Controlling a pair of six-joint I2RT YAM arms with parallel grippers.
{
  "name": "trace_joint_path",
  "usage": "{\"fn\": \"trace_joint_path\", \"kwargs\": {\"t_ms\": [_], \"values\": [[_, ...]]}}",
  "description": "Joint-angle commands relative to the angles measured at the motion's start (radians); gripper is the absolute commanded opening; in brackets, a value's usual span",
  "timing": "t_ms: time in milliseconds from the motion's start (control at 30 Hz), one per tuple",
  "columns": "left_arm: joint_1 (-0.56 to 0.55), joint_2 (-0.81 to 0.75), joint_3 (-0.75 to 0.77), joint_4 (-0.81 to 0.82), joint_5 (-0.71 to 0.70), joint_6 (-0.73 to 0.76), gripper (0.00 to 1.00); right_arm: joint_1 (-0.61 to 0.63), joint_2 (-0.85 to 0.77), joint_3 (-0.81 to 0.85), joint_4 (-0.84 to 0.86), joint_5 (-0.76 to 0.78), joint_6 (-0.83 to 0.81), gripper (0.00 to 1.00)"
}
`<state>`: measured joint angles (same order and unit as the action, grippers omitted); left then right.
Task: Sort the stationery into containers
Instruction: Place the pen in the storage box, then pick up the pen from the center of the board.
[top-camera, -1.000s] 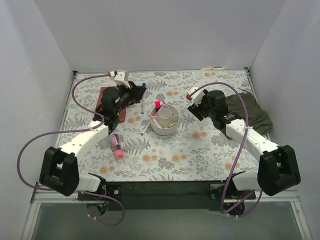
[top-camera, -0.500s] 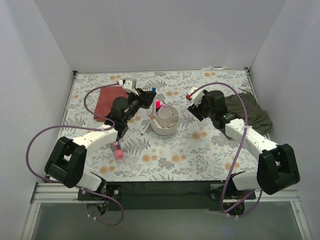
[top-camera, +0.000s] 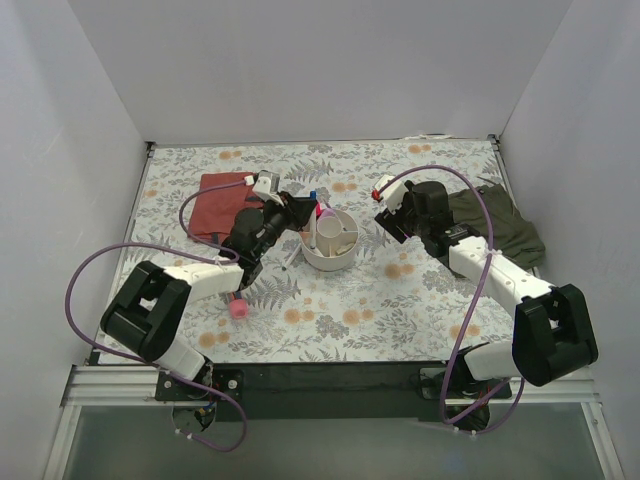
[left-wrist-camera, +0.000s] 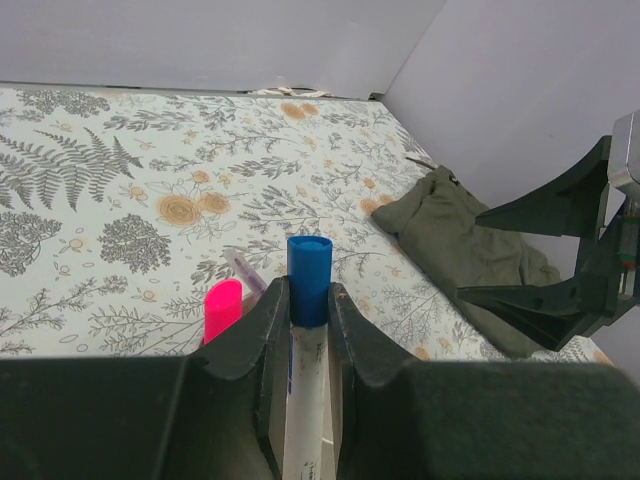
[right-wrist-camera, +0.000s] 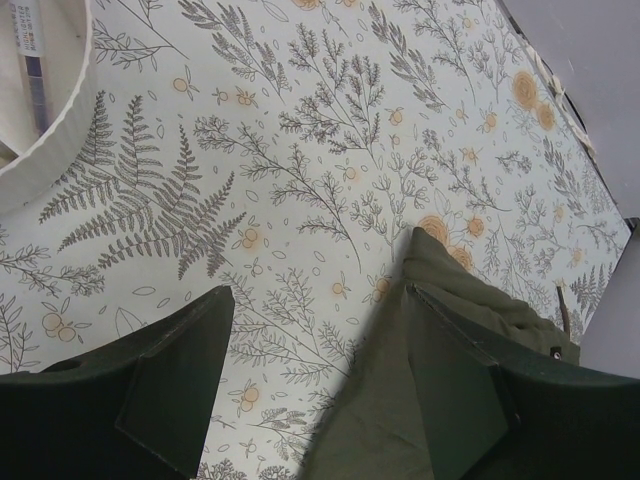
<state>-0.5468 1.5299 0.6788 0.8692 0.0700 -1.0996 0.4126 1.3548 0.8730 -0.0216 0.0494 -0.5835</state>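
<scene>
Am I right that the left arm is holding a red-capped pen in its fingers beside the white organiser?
Not quite: the left wrist view shows the left gripper holding a blue-capped pen, not red-capped, in its fingers beside the white organiser.

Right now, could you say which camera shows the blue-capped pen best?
The left wrist view: the pen fills the centre, clamped in the left pincer. The top view shows its blue cap and white body by the organiser; the right wrist view misses it.
</scene>
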Motion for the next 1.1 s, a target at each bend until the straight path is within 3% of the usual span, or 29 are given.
{"fn": "trace_joint_path", "kwargs": {"t_ms": [0, 300, 367, 433, 700, 867, 1000, 1067], "values": [[-0.01, -0.007, -0.038, 0.06, -0.009, -0.016, 0.0, -0.005, -0.016, -0.011, 0.023, 0.003, -0.013, 0.77], [-0.01, -0.001, -0.056, 0.077, 0.008, 0.001, 0.0, -0.003, -0.013, -0.017, 0.023, -0.003, -0.012, 0.77], [-0.01, -0.002, -0.051, 0.073, 0.013, 0.003, 0.1, -0.003, -0.008, -0.008, 0.025, -0.005, -0.012, 0.77], [-0.01, -0.005, -0.05, 0.065, 0.027, 0.007, 0.28, -0.003, -0.006, -0.008, 0.026, -0.005, -0.013, 0.77], [-0.01, -0.094, -0.038, -0.03, 0.011, 0.041, 0.41, -0.003, -0.006, 0.001, 0.028, -0.008, -0.012, 0.77], [-0.005, -0.212, 0.063, -0.286, -0.1, 0.185, 0.46, -0.005, 0.003, 0.03, 0.028, -0.005, -0.013, 0.77], [0.021, -0.292, 0.148, -0.491, -0.243, 0.34, 0.76, -0.003, 0.009, 0.047, 0.028, -0.014, -0.018, 0.77], [0.045, -0.313, 0.185, -0.646, -0.236, 0.435, 0.8, -0.003, 0.007, 0.055, 0.028, -0.017, -0.016, 0.77]]}}
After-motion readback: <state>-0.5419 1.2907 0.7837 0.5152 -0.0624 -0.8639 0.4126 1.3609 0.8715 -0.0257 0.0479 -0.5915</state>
